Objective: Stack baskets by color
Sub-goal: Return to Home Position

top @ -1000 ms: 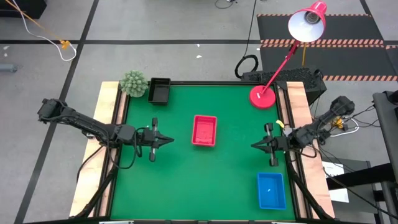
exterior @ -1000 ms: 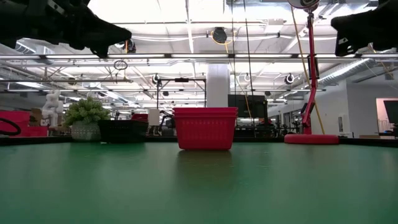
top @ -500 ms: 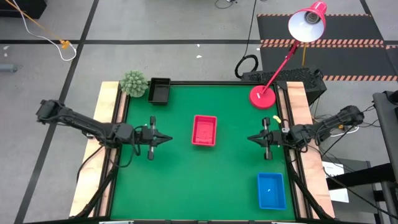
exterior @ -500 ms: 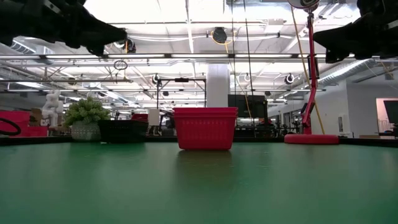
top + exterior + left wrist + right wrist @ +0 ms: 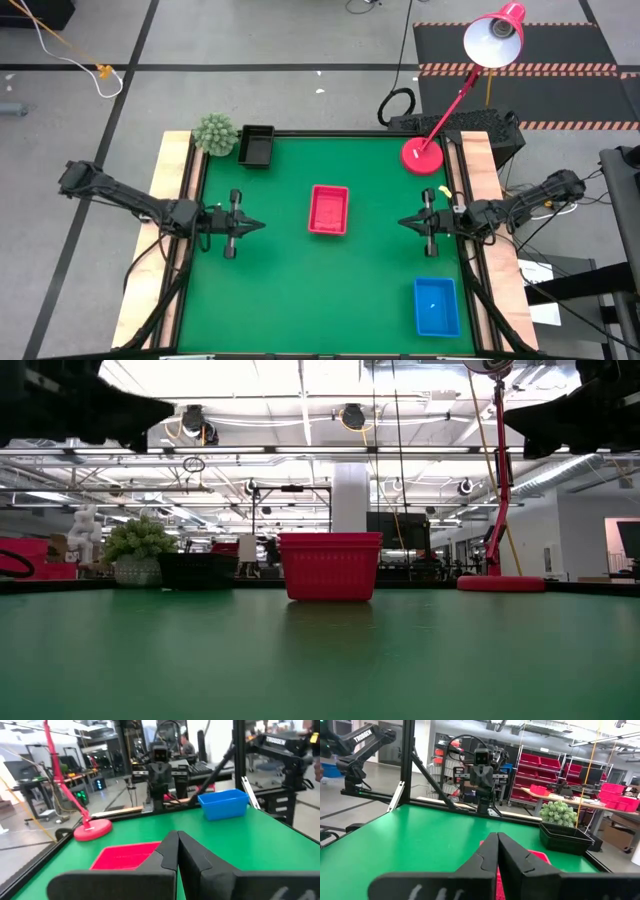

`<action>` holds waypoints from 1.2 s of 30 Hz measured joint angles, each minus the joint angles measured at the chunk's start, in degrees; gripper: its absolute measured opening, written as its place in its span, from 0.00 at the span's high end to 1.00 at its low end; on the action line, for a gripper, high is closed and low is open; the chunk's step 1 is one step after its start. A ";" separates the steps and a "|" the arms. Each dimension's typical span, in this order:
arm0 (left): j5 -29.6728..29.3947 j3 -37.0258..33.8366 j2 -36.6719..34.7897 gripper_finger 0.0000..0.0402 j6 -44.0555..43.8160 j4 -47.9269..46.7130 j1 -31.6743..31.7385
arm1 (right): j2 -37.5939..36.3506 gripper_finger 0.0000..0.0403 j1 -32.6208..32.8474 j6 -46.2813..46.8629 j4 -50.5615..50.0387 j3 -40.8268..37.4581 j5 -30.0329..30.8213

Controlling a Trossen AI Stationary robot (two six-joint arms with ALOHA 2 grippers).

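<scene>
So, my left jaws and right jaws are both pinched closed on nothing. The left ones hang over the left side of the table (image 5: 370, 280) and the right ones over its right side, tips pointing at each other across the green. What's changed in the last second is that my left arm (image 5: 140, 205) has slid back toward its own edge. My right arm (image 5: 510, 208) squared up a bit earlier and has sat put since. Between them the red baskets (image 5: 329, 210) stand as one stack mid-table. The black baskets (image 5: 256, 145) are piled in the corner just beside the fuzzy plant (image 5: 214, 133), and the blue baskets (image 5: 436, 306) are stacked in the opposite corner on my right. I can't count layers from above, but I see no loose basket anywhere. I'd say the sorting's done and this is just me tucking in.
</scene>
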 joint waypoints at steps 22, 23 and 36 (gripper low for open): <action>1.94 -4.94 -5.93 0.99 -0.42 2.40 0.82 | -18.12 1.00 -0.84 -3.15 -15.28 -0.49 -2.84; 1.95 -4.94 -5.96 0.99 -0.42 2.33 0.82 | -18.22 1.00 -1.57 -2.99 -15.40 -0.49 -4.02; 1.95 -4.91 -5.96 0.99 0.89 2.83 0.93 | -18.21 1.00 -16.65 -1.38 -16.23 -0.48 -19.14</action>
